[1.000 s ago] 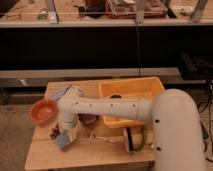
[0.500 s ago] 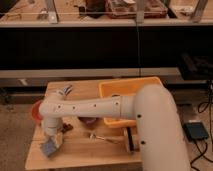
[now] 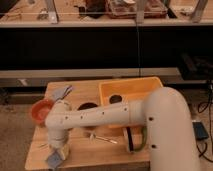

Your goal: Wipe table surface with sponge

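The wooden table [image 3: 95, 150] stands in the lower middle of the camera view. My white arm reaches from the lower right across it to the front left corner. My gripper [image 3: 58, 150] points down there and is shut on a blue-grey sponge [image 3: 53, 159], which presses on the table top near the front edge. The fingers are mostly hidden behind the wrist.
An orange bowl [image 3: 39, 111] sits at the table's left edge. A grey cloth [image 3: 62, 91] lies at the back left. A yellow bin [image 3: 131, 92] fills the back right. A dark round disc [image 3: 88, 106], a metal utensil [image 3: 102, 138] and a roll [image 3: 131, 140] lie mid-table.
My gripper has moved the sponge from the table's left middle toward the front left corner, sliding it closer to the front edge. The arm has swung along with it.
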Robot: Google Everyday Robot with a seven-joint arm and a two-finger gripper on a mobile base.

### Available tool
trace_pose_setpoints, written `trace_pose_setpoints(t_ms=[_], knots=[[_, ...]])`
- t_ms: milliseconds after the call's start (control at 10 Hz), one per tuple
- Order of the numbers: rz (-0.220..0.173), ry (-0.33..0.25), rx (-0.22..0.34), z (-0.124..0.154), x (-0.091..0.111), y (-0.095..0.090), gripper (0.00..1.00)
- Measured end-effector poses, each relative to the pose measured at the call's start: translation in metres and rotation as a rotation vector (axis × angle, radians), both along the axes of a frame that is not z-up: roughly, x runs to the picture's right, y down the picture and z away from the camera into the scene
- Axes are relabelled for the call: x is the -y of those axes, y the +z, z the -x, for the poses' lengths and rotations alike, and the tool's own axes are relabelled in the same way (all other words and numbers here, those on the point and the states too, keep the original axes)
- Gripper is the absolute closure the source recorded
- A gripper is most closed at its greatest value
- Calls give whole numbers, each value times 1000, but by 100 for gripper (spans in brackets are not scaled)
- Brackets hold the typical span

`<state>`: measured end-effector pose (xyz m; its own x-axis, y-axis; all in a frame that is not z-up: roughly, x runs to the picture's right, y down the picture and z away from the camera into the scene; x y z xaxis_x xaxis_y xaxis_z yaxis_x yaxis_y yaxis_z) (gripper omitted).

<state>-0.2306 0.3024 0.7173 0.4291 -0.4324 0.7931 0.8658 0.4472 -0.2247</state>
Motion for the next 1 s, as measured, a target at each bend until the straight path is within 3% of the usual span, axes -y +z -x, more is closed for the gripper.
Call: trace_pose_setpoints(t_ms=[300, 500, 1000], knots=[[8, 11, -68, -49, -14, 4, 100], [8, 42, -138, -79, -9, 17, 100], [-13, 61, -214, -73, 44, 63, 100]])
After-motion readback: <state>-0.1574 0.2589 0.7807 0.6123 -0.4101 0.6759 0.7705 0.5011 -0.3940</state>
